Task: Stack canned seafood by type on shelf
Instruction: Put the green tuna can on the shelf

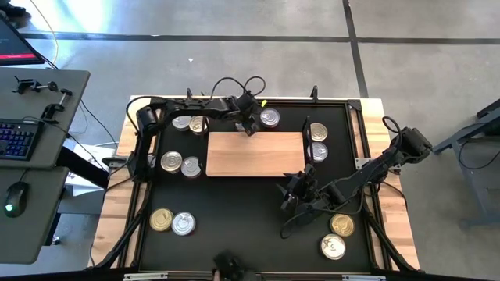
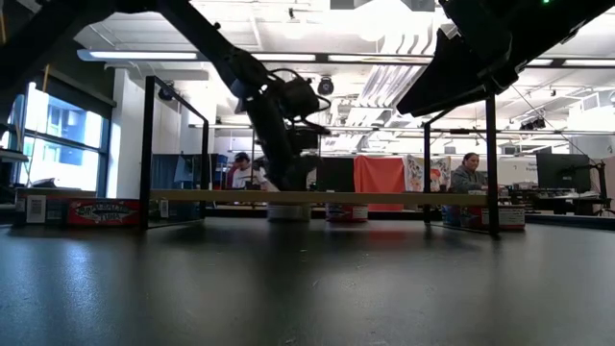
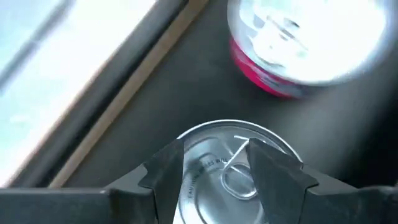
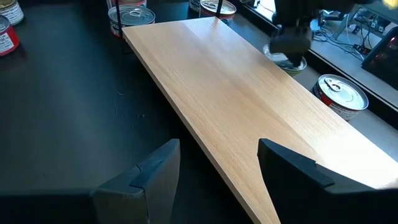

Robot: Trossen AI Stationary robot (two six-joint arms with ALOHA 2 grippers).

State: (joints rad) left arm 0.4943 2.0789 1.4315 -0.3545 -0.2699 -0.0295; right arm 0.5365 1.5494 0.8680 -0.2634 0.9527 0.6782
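The shelf (image 1: 254, 154) is a pale wood board raised above the black mat on black metal frames. A silver-lidded can (image 3: 224, 134) stands on the mat just beyond the shelf's far edge. My left gripper (image 3: 217, 152) is right above its lid, fingers open and pointing steeply down. A second can with a red side (image 3: 292, 56) stands close by. My right gripper (image 4: 217, 165) hangs open at the shelf's near right corner (image 1: 295, 187), holding nothing. Other cans of seafood stand around the mat. My left gripper stands open over the silver can's lid (image 3: 217, 171), coming from above at a slant. The can stands upright on the mat. Whether the fingertips (image 3: 171, 168) touch the lid, I cannot tell.
Silver cans stand in pairs left of the shelf (image 1: 181, 122), (image 1: 170, 161) and at its right end (image 1: 318, 131). A gold can (image 1: 161, 219) beside a silver one sits near left, and another gold can (image 1: 341, 225) near right. The shelf's top is bare.
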